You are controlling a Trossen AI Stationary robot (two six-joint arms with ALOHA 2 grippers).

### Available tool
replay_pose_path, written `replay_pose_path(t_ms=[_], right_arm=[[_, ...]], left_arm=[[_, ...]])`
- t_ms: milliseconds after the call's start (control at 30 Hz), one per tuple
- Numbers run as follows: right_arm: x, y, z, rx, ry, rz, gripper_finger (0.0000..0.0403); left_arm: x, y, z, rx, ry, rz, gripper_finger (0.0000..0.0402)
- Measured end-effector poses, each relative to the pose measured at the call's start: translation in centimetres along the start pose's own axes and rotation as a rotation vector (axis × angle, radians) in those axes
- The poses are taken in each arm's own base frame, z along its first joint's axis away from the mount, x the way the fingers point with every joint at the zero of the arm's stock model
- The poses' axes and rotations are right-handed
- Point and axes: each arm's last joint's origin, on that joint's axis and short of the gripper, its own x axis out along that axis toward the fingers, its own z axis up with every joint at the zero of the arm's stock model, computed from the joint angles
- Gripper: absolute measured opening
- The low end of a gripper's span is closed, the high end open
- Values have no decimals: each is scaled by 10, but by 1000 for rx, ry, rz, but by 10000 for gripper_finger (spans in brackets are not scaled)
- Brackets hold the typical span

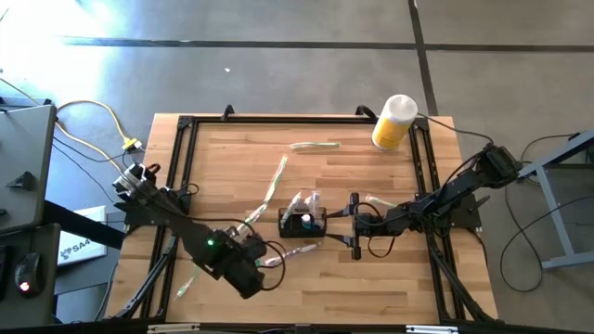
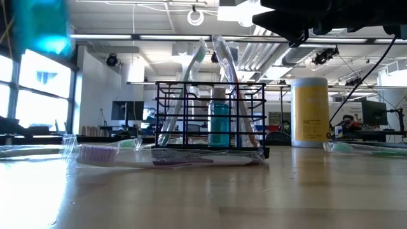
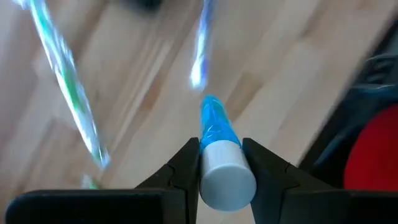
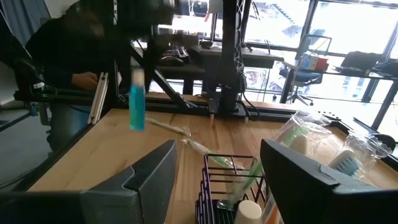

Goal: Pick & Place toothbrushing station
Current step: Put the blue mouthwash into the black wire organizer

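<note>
Pinching a blue tube (image 3: 217, 140), the left end effector (image 1: 249, 269) sits nr the counter's (image 1: 371, 186) front edge. Right end effector (image 1: 355, 226), spread, waits beside the station (image 1: 303, 223) mid-counter. Station already holds a tube & brushes; several wrapped brushes (image 1: 314, 145) left to load, by my read.

One black wire organiser (image 1: 303, 223) is standing on the single worktop (image 1: 232, 158), and one yellow bottle (image 1: 394, 122) is sitting there too. Two blue tubes are showing: one teal tube (image 2: 218, 124) inside the organiser and one held tube (image 3: 214, 124). Two leaning toothbrushes (image 2: 194, 67) are standing in the organiser, and at least five loose toothbrushes (image 1: 316, 145) are lying about. Two end effectors are showing, the left end effector (image 3: 219, 146) and the right end effector (image 4: 217, 149).
</note>
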Motion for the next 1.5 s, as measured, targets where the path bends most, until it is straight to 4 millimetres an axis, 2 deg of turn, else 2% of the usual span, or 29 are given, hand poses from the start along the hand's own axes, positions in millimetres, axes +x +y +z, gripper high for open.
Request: replay_pose_path(t_ms=[133,267,400,533,667,900,1267,1500], right_arm=[[0,0,0,0,0,0,226],[0,0,1,2,-5,0,226],[0,-1,1,-3,-5,-31,226],[-4,3,1,-66,6,-142,226],[-9,8,2,-119,15,-248,226],[-19,18,9,-184,-1,-378,226],[-29,28,16,-248,-8,-448,226],[-30,28,16,-246,-4,-464,226]], left_arm=[[-37,0,26,56,-121,-41,88],[-48,10,61,23,-183,-64,88],[-42,28,94,-14,-152,-100,88],[-30,43,119,-49,-113,-110,88],[-9,49,139,-39,-64,-130,88],[23,51,156,-16,12,-146,88],[25,60,163,-68,-38,-79,88],[31,58,163,35,-20,-70,88]])
